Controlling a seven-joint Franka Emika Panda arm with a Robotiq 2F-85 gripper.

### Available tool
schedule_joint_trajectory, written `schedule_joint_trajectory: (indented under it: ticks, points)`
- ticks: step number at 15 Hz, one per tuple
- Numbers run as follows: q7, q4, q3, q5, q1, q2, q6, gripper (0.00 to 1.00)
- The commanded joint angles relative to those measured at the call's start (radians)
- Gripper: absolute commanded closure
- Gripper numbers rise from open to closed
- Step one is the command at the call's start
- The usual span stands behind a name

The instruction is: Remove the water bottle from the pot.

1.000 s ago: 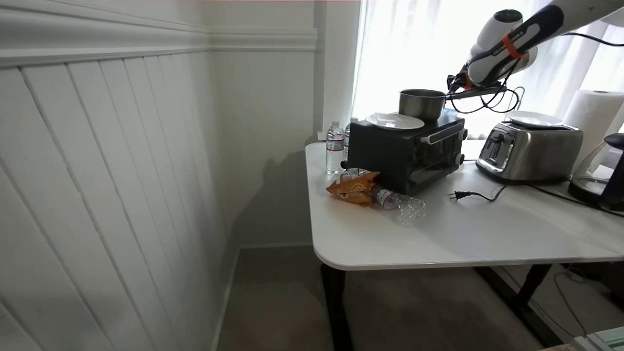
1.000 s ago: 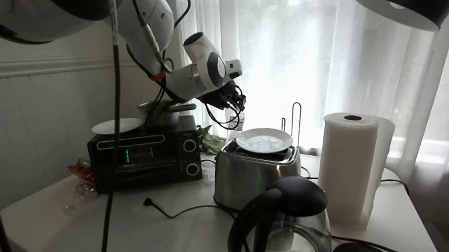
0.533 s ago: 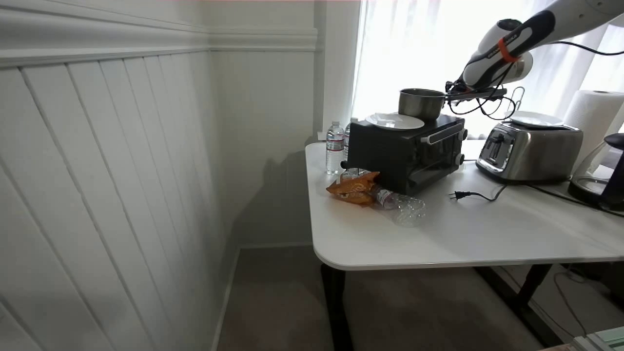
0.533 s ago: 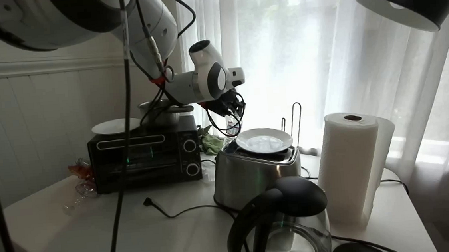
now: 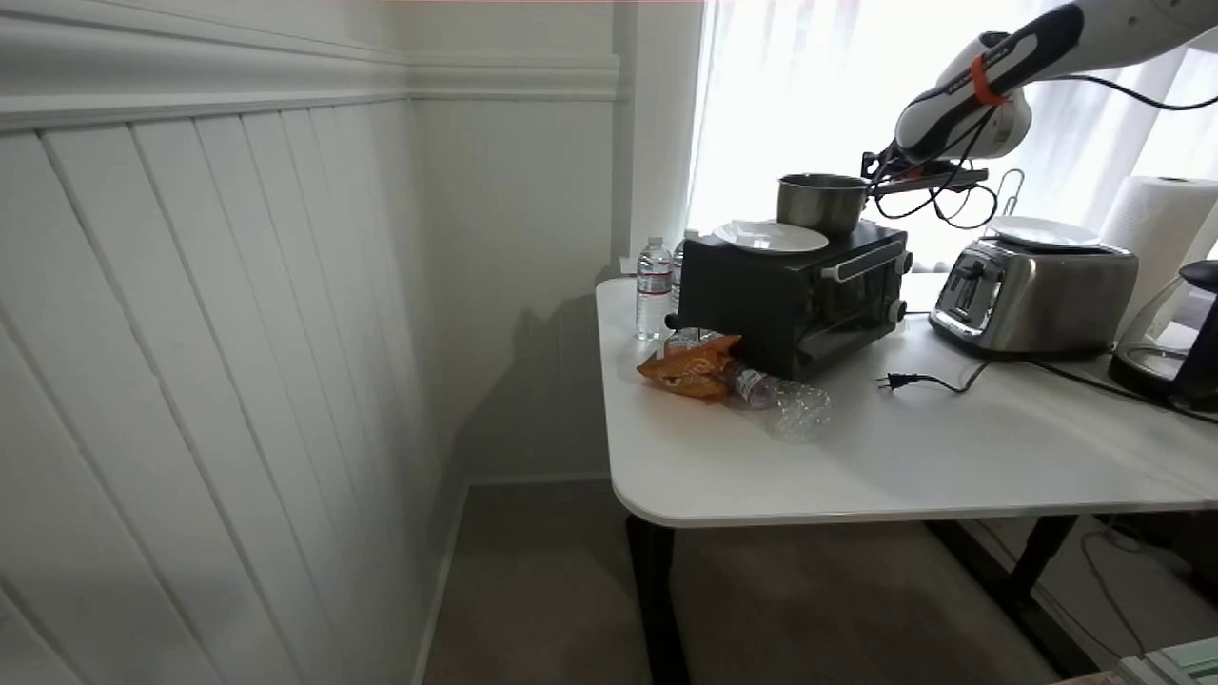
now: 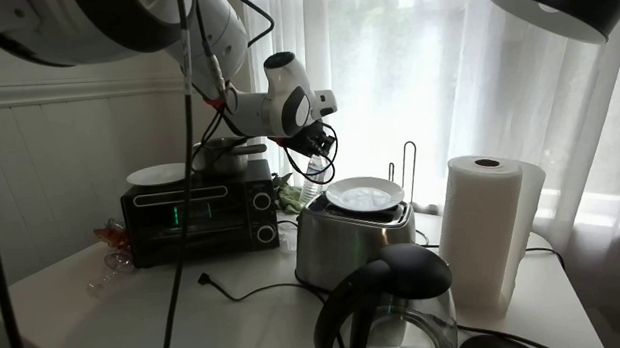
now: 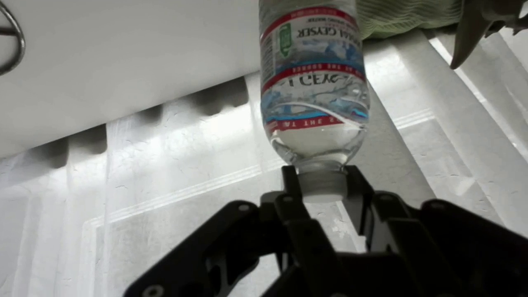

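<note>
Tilted further since the earlier frame is the water bottle (image 7: 313,78), pinched at its top in my part-closed claw (image 7: 323,181), apart from the pot (image 5: 820,205), in front of the curtain (image 6: 391,79). I judge removal done, setting-down pending.

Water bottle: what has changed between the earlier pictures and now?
The gripper has shifted left in both exterior views, taking the held water bottle along; no fresh grasp or release shows. The pot, nudged slightly at most, stays on the toaster oven; the toaster, glass kettle and paper-towel roll stay put.
</note>
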Motion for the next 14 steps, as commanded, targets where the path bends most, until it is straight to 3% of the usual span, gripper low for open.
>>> schedule_joint_trajectory:
  ticks: [1, 14]
  points:
    - [-0.115, 0.077, 0.058, 0.035, -0.038, 0.022, 0.037, 0.92]
    - [-0.391, 0.243, 0.176, 0.016, -0.159, 0.160, 0.047, 0.92]
